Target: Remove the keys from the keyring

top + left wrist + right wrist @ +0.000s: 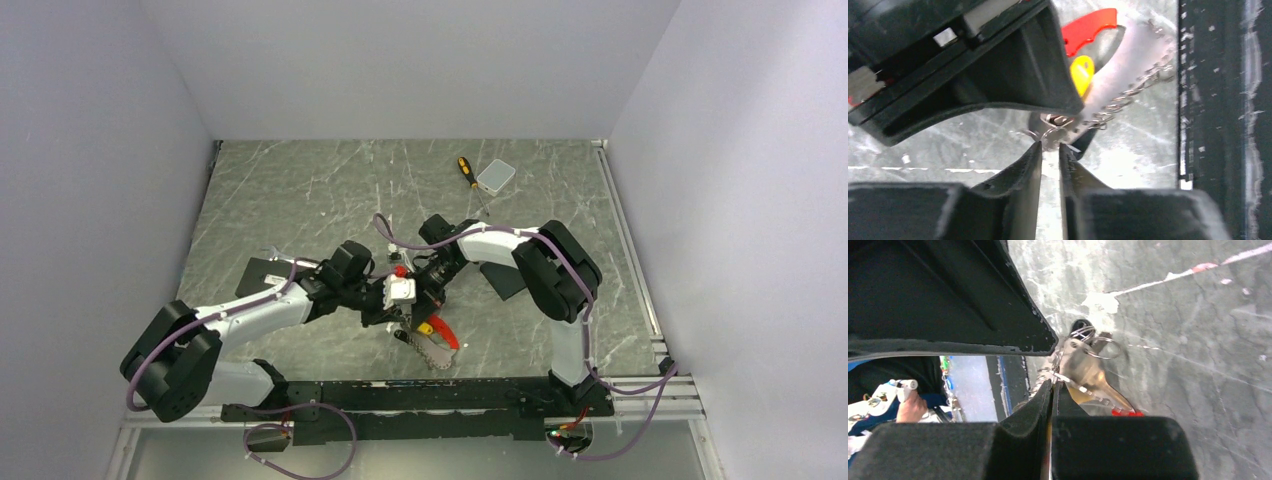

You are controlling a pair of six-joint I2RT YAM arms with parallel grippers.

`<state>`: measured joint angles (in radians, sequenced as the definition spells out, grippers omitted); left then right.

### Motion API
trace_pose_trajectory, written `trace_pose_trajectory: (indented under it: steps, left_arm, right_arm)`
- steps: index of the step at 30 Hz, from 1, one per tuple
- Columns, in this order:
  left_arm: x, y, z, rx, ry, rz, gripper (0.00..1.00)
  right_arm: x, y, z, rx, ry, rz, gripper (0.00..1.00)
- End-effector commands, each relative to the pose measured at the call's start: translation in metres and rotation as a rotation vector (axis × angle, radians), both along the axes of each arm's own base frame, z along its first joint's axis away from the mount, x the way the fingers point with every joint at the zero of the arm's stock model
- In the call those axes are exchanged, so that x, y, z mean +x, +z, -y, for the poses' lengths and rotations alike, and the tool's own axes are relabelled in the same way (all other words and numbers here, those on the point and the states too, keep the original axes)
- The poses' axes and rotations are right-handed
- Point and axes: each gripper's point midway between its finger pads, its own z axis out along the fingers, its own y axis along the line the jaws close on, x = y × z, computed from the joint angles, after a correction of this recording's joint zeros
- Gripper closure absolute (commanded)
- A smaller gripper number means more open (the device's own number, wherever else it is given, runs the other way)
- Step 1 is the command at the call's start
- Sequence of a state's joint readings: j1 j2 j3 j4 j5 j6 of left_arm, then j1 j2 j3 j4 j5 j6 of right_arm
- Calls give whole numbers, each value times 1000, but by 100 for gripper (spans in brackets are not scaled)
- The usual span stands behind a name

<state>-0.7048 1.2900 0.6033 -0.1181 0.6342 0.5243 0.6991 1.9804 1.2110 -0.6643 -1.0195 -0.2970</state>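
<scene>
The keys hang in the air between my two grippers at the table's middle. In the right wrist view a brass key [1087, 371] and the thin rings of the keyring [1102, 347] sit just past my right gripper [1053, 385], which is shut on the bunch's thin metal edge. My left gripper [1050, 146] is nearly shut, its tips slightly apart at a small wire ring [1050, 135]. A red curved strip [1088, 29], a yellow tag [1082, 73] and a silvery chain [1143, 80] hang below. From above, the red strip [446, 331] and chain [432, 356] dangle under the grippers.
A yellow-handled screwdriver [466, 171] and a small clear box [496, 176] lie at the back right. A dark flat pad [264, 272] lies behind the left arm. The black base rail [420, 395] runs along the near edge.
</scene>
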Motion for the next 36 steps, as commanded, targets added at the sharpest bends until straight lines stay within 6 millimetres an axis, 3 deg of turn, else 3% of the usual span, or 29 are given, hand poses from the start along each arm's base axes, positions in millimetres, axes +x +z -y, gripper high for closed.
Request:
trace_pose_trajectory:
  steps: [1, 3, 5, 16, 25, 30, 36]
  left_arm:
    - [-12, 18, 10, 12, -141, 43, 68]
    - [-12, 15, 7, 34, -169, 76, 56]
    - [-9, 11, 6, 46, -181, 110, 52]
    - [1, 1, 16, 20, -291, 252, 53]
    - [-5, -6, 25, 17, -364, 274, 53]
    - [-12, -9, 27, 20, -392, 267, 58]
    - [-13, -14, 24, 42, -383, 264, 73]
  right_arm:
    - [4, -3, 4, -2, 13, 51, 100]
    - [5, -1, 4, 7, 16, 68, 100]
    - [5, 1, 4, 11, 21, 72, 100]
    - [-1, 14, 7, 49, 41, 105, 100]
    - [-5, 18, 6, 67, 59, 110, 100]
    - [-7, 20, 5, 75, 62, 111, 100]
    - [-8, 24, 6, 88, 65, 117, 100]
